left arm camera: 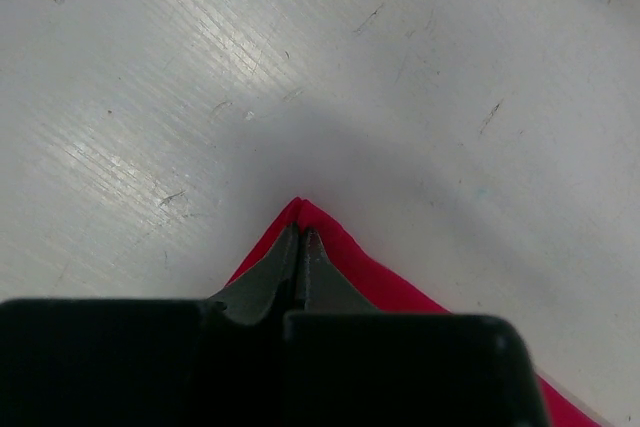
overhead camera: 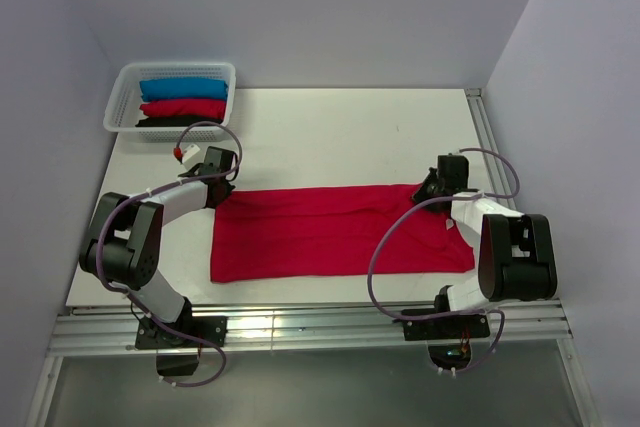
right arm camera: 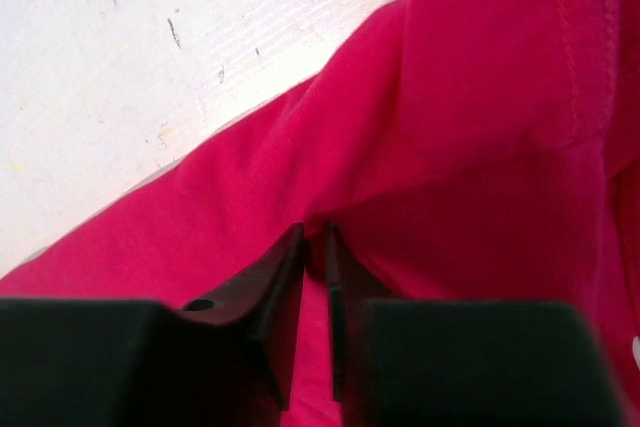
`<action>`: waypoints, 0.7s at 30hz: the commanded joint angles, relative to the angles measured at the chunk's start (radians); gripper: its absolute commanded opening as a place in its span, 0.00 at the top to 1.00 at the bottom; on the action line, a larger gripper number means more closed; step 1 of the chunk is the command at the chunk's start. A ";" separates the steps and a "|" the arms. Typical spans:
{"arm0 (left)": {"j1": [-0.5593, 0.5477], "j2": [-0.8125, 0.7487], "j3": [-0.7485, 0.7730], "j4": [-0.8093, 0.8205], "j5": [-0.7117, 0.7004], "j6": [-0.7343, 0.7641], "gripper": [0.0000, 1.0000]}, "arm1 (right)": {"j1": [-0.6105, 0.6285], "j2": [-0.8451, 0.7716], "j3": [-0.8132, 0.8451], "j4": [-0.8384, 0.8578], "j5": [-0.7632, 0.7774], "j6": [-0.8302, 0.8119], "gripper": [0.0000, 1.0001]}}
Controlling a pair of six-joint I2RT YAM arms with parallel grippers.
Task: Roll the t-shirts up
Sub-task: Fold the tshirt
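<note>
A crimson-red t-shirt [overhead camera: 340, 232] lies folded into a long flat strip across the white table [overhead camera: 350, 137]. My left gripper [overhead camera: 222, 192] is at the strip's far left corner. In the left wrist view, the left gripper [left arm camera: 301, 234] is shut on that corner, and the t-shirt [left arm camera: 380, 277] peaks up around the tips. My right gripper [overhead camera: 425, 192] is at the far right end. In the right wrist view, the right gripper [right arm camera: 315, 232] has narrow jaws with a bunched fold of the t-shirt [right arm camera: 480, 97] pinched between them.
A white basket [overhead camera: 120, 97] stands at the far left corner, holding a blue roll [overhead camera: 183, 88], a red roll [overhead camera: 183, 107] and a black roll [overhead camera: 165, 121]. A metal rail [overhead camera: 485, 137] runs along the table's right edge. Walls close in on three sides.
</note>
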 commanded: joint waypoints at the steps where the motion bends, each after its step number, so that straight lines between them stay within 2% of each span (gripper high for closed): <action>1: 0.007 -0.016 0.019 0.018 -0.028 -0.004 0.99 | 0.011 -0.022 0.025 0.033 0.016 -0.007 0.85; 2: 0.007 -0.015 0.019 0.018 -0.028 -0.006 0.99 | 0.013 -0.032 0.020 0.035 0.016 -0.007 0.92; 5: 0.007 -0.015 0.017 0.019 -0.027 -0.006 1.00 | 0.019 -0.050 0.016 0.033 0.010 -0.013 1.00; 18: 0.007 -0.024 0.016 0.013 -0.022 -0.007 1.00 | 0.034 -0.237 -0.061 -0.027 -0.063 -0.019 1.00; 21: 0.007 -0.018 0.019 0.015 -0.018 -0.006 1.00 | 0.074 -0.275 -0.093 -0.033 -0.074 -0.010 1.00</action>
